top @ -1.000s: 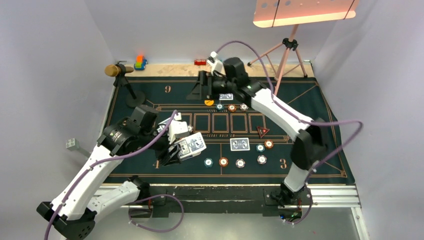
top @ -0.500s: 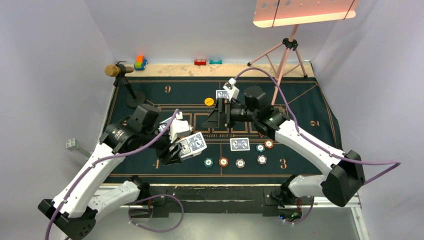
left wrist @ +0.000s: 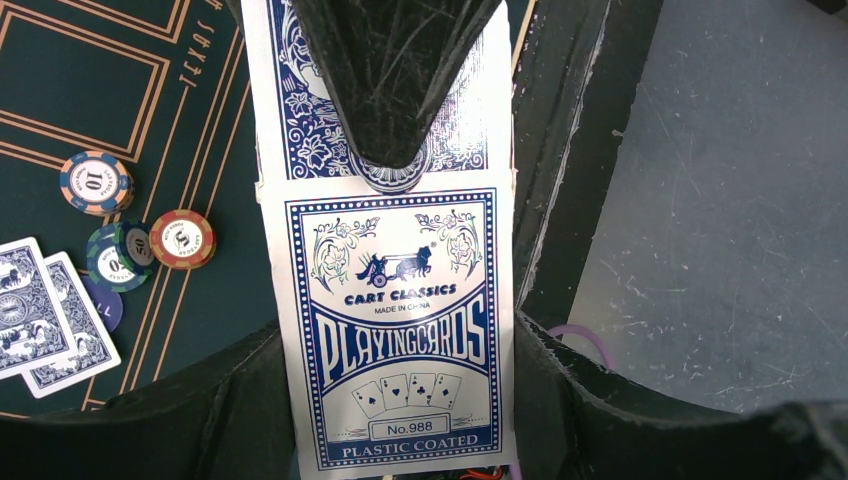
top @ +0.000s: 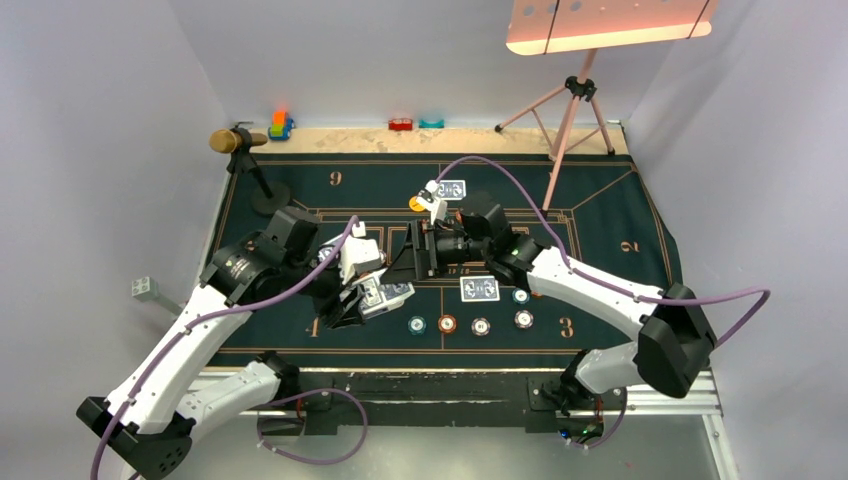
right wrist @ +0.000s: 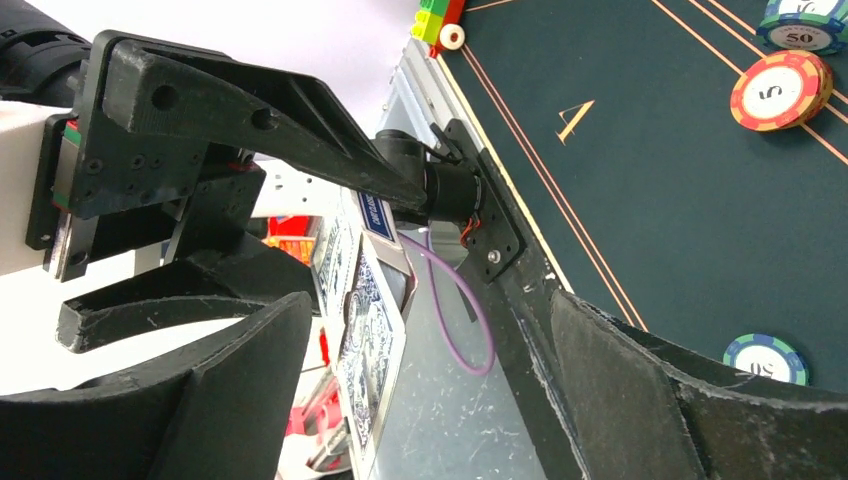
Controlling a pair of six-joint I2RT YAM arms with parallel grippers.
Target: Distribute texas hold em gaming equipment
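Observation:
My left gripper [top: 375, 298] is shut on a blue-and-white playing-card box [top: 388, 294], held above the mat's near-left part. In the left wrist view the box [left wrist: 392, 330] fills the space between my fingers [left wrist: 200, 410]. My right gripper [top: 412, 252] is open and reaches left to the box. In the right wrist view it [right wrist: 430, 310] straddles the box's edge [right wrist: 365, 330]. Blue-backed cards lie at the far middle [top: 452, 189] and the near middle [top: 479, 288]. Chips [top: 447, 323] sit in a near row. A yellow disc [top: 416, 203] lies by the right wrist. The red triangle is hidden.
The dark green mat [top: 620, 210] covers the table. A microphone on a round base [top: 268, 195] stands at the far left. Small toys [top: 281, 125] [top: 401, 124] line the far edge. A pink tripod [top: 572, 95] stands at the far right.
My right arm has swung back from the far side of the mat to the card box, leaving one card there. The left gripper has kept the box still.

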